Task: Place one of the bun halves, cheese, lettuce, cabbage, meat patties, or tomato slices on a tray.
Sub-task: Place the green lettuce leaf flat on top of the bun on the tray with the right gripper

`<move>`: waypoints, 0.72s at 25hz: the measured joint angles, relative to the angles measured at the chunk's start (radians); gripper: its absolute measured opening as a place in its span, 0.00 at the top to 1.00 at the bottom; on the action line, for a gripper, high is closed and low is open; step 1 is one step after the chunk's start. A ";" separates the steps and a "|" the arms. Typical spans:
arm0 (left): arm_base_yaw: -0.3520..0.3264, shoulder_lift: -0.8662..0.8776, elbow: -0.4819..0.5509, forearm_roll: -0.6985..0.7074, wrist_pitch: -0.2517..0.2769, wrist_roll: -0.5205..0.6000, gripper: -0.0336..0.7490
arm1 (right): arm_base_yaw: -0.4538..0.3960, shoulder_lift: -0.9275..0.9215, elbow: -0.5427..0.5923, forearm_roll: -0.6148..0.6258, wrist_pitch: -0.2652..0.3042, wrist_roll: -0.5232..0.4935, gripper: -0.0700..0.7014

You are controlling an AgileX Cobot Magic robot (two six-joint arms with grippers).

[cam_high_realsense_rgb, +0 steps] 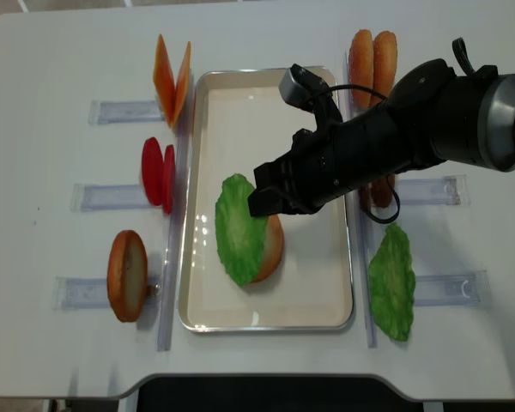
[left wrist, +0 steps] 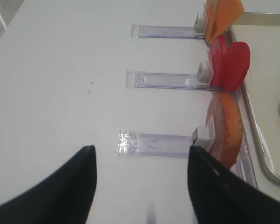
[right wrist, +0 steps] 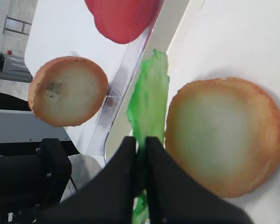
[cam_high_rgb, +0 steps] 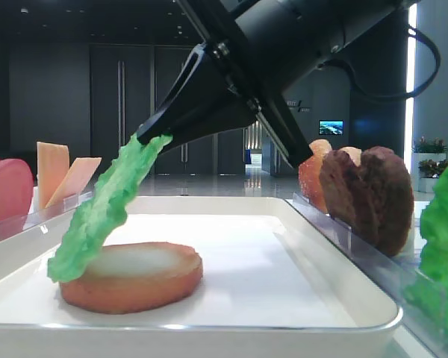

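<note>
My right gripper is shut on the edge of a bright green lettuce leaf. The leaf hangs tilted, and its lower end touches the left side of a golden bun half. That bun half lies flat on the floor of the white tray. My left gripper is open over bare table, left of the clear holders, with nothing between its fingers.
Left of the tray, clear holders carry cheese, tomato slices and another bun half. To the right stand two buns, dark meat patties and a second lettuce leaf.
</note>
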 joint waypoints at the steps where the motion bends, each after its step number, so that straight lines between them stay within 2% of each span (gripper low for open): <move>1: 0.000 0.000 0.000 0.000 0.000 0.000 0.36 | 0.000 0.000 0.000 -0.002 -0.004 0.000 0.87; 18: 0.000 0.000 0.000 0.000 0.000 0.000 0.36 | 0.000 0.000 0.000 -0.101 -0.038 0.015 0.87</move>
